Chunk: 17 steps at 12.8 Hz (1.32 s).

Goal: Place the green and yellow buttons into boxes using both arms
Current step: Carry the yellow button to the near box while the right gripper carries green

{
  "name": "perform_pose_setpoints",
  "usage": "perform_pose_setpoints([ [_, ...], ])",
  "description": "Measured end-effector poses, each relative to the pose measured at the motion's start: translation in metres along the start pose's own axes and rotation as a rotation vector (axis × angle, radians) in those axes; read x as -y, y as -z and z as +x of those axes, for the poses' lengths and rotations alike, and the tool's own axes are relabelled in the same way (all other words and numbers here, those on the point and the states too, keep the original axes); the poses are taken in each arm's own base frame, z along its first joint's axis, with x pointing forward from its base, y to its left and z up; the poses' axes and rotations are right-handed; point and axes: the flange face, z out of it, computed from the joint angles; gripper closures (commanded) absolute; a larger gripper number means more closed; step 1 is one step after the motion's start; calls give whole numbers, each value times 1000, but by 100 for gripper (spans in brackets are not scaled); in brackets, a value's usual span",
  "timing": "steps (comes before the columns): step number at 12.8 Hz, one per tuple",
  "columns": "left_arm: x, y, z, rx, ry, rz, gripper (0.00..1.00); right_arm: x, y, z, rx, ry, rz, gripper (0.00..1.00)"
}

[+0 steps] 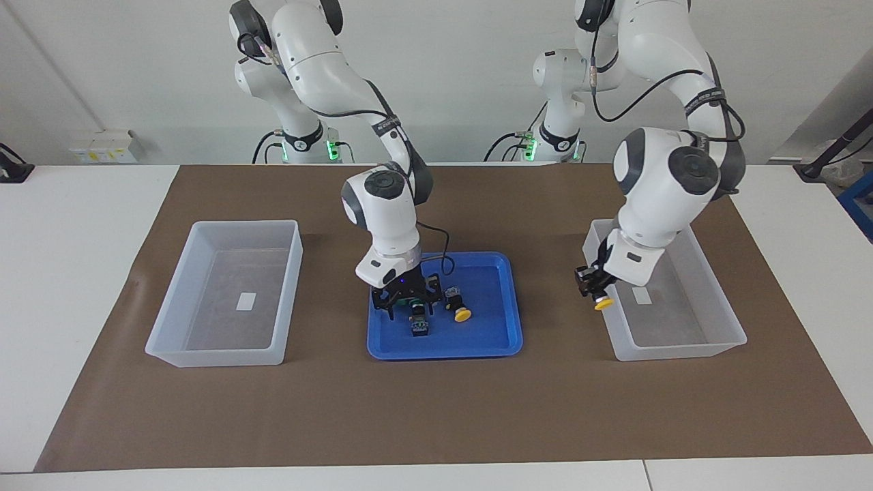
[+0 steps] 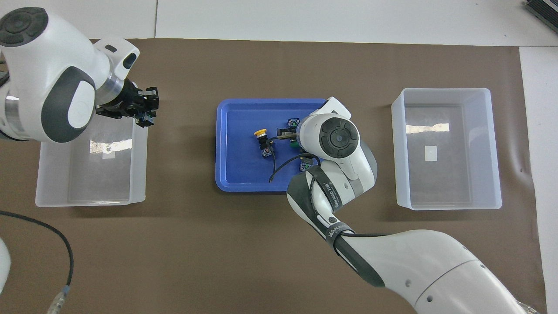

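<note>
My left gripper [image 1: 592,290] is shut on a yellow button [image 1: 603,303] and holds it in the air over the tray-side wall of the box [image 1: 682,351] at the left arm's end. It also shows in the overhead view [image 2: 147,104], over that box [image 2: 87,203]. My right gripper [image 1: 408,303] is low in the blue tray [image 1: 443,354], open, its fingers on either side of a green button [image 1: 417,320] lying there. A second yellow button [image 1: 458,305] [image 2: 260,133] lies on its side beside it. The box [image 1: 218,359] [image 2: 449,205] at the right arm's end holds only its label.
In the overhead view the right wrist covers much of the blue tray [image 2: 226,183]; another button's dark body [image 2: 305,163] peeks out beside it. A brown mat [image 1: 436,409] covers the table under the tray and both boxes.
</note>
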Motion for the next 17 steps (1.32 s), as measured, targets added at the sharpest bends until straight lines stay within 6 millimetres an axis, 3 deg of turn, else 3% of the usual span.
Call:
perform_pose_setpoints([
  [1,23,4,7,2,-40,0,100,0,-3,-1,-4,-2,3,33],
  [3,64,7,16,1,-120,-3,100,1,-7,-1,-5,-2,4,68],
  [4,78,8,19,0,-149,-4,100,1,-6,-1,-5,-2,4,88],
  [5,90,8,21,-2,-171,-5,100,1,-6,-1,-7,-2,5,100],
  [8,106,0,22,0,-196,-5,100,1,-5,0,-10,-5,6,100],
  [11,106,-43,18,-25,-204,-5,100,-4,9,12,-37,-25,9,100],
  [14,112,-78,9,-19,-225,35,100,-25,64,31,-36,-71,-14,100],
  [17,117,-113,0,-62,-230,44,100,-83,113,40,-28,-155,-49,100],
])
